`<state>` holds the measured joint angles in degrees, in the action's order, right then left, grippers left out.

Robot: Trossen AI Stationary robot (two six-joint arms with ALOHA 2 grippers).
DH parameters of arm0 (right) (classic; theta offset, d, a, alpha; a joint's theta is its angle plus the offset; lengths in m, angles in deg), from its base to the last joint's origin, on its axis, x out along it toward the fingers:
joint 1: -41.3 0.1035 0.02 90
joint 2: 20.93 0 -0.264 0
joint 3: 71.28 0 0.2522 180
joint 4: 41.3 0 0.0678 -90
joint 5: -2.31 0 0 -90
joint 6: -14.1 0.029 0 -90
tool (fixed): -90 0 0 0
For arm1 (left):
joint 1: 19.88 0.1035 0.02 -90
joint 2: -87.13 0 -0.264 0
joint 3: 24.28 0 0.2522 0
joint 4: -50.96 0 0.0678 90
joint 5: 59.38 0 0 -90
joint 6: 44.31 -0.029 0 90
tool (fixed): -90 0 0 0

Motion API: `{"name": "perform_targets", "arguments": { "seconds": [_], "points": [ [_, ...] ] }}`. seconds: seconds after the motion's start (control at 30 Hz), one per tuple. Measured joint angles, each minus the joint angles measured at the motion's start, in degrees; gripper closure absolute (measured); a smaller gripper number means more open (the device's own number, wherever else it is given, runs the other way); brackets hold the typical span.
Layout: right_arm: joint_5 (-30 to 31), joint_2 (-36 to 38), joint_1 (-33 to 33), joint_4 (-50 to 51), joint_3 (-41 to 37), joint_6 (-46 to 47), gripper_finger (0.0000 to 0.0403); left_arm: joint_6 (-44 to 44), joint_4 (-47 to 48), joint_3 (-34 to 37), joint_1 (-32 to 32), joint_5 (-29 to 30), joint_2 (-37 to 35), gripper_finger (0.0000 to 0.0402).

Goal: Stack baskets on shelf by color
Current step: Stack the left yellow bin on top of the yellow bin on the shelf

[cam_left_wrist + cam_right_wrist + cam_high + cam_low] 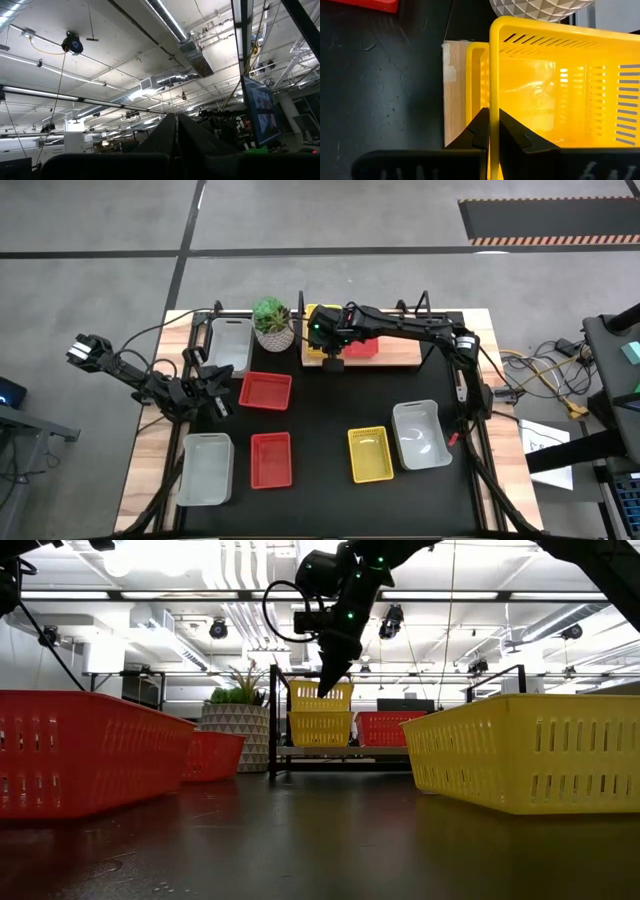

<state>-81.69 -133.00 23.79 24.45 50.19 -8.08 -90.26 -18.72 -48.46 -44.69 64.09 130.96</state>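
My right gripper [331,357] reaches over the left end of the wooden shelf [402,356] at the table's far side and is shut on a yellow basket [321,695]. That basket stands directly above a second yellow basket [320,728] on the shelf board. Beside them on the shelf sits a red basket [361,348]. My left gripper [214,392] waits over the table's left side, shut and empty, pointing up at the ceiling. My right gripper holds the upper yellow basket by the rim of its near-side wall [494,102], one finger [479,131] outside the wall and one inside. The fingers come from above, pointing down, across the wall. Whether the basket rests in the lower yellow basket [474,75] or hangs just above it, I cannot tell.
On the black tabletop lie two red baskets [265,391] [271,458], a yellow basket [369,453] and grey-white baskets [421,433] [206,468] [231,343]. A white plant pot [273,325] stands just left of the shelf. Black posts rise at the shelf's corners.
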Motion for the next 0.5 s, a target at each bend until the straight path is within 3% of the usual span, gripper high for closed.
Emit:
{"name": "perform_targets", "arguments": {
  "seconds": [0.37, 0.5],
  "points": [
    [0.0, 0.0, 0.0, 0.0, 0.0, 0.5, 0.0387, 0.0, 0.0, 0.0, 0.0, 0.0, 0.0, 0.0400],
    [0.0, 0.0, 0.0, 0.0, 0.0, 2.2, 0.0362, -0.9, 0.0, 0.0, 0.0, 0.0, 0.0, 0.0400]
  ]
}}
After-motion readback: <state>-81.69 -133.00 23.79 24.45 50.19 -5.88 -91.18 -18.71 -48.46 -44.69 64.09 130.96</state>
